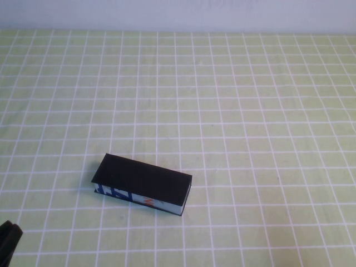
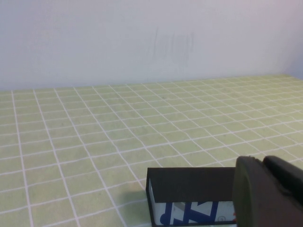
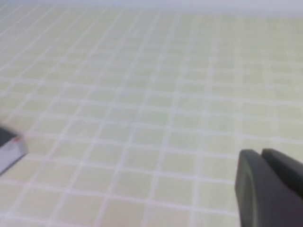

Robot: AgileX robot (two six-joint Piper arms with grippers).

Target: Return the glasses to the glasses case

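A bare test bench: green gridded tablecloth (image 1: 250, 111) against a plain white wall (image 2: 142, 38).

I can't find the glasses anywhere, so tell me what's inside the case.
Cannot tell: the case lies shut, its black lid covering the inside, and no glasses show on the table. The left pincer sits near it; the right pincer is further off.

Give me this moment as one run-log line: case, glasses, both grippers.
glasses case: lid shut, lying on the table | glasses: not visible | left gripper: near left table edge, clear of case | right gripper: clear of case
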